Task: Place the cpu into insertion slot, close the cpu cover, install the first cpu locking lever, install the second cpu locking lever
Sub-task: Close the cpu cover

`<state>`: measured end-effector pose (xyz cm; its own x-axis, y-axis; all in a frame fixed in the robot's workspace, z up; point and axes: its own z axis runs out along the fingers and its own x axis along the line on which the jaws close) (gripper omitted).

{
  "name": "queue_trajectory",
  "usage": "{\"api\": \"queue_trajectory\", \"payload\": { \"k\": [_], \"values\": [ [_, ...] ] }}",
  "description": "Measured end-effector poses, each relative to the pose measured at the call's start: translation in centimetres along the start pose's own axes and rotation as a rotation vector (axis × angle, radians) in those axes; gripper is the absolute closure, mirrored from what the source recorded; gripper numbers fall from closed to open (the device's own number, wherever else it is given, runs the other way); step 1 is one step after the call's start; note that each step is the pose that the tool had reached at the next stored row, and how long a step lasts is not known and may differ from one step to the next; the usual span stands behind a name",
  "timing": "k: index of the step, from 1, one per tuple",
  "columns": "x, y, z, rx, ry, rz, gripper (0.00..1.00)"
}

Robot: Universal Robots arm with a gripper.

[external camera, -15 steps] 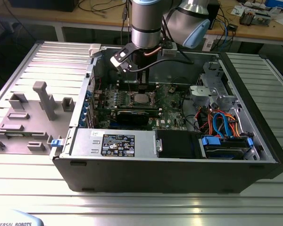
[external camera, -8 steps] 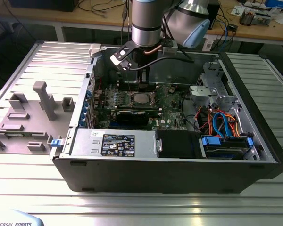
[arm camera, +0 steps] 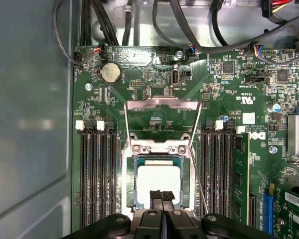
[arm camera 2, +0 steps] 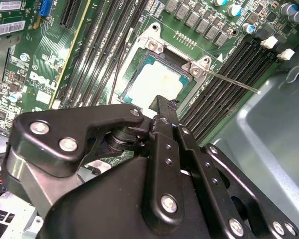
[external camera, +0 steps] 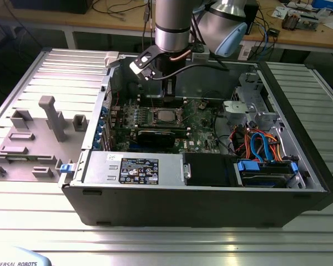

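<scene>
Hovering over the seated cpu, jaws pressed together on nothing.
My jaws sit just above one edge of the cpu (arm camera: 159,179), which lies flat in the insertion slot (arm camera: 128,189). I judge the chip light, stiff, slick-topped and fragile underneath, best taken by opposite edges. The first wrist view gives me the cpu cover (arm camera: 162,103) lying open beyond the slot. The second wrist view gives a thin locking lever (arm camera 2: 234,82) slanting free from the slot's corner. The exterior view sets it all inside the open computer case (external camera: 172,205).
</scene>
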<state>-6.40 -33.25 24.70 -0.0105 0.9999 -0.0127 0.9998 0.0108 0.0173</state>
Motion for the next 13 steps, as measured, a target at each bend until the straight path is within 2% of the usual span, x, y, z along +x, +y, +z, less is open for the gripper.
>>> {"api": "queue_trajectory", "payload": {
  "k": [13],
  "values": [
    [-0.01, 0.02, -0.82, -0.0001, 0.0, 0.0, 0.89]
  ]
}}
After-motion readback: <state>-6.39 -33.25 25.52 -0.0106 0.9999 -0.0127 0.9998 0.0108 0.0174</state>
